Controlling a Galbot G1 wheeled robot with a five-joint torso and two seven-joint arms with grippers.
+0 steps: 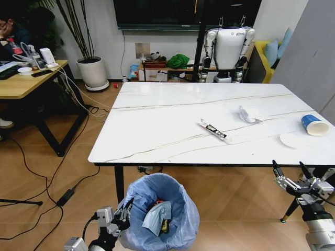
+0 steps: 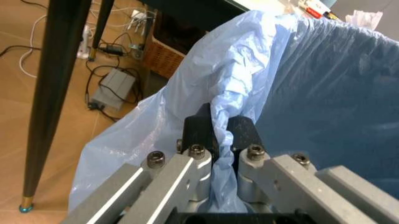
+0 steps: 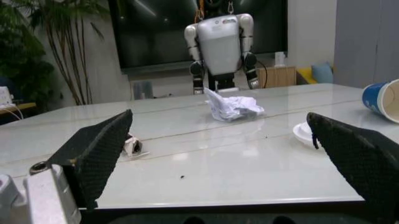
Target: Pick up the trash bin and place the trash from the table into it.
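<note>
The trash bin (image 1: 162, 212) is gripped at its bag rim by the left hand (image 1: 121, 215); the right hand (image 1: 292, 175) is held spread apart beside the table (image 1: 157, 125).

The bin (image 1: 159, 212) is cut off by the head view's lower edge, and the litter inside it is too jumbled to name, perhaps paper. In the right wrist view, the cup (image 3: 381, 99) runs off the edge, and the wrapper (image 3: 132, 146) sits half behind 1 finger (image 3: 93, 156).
</note>
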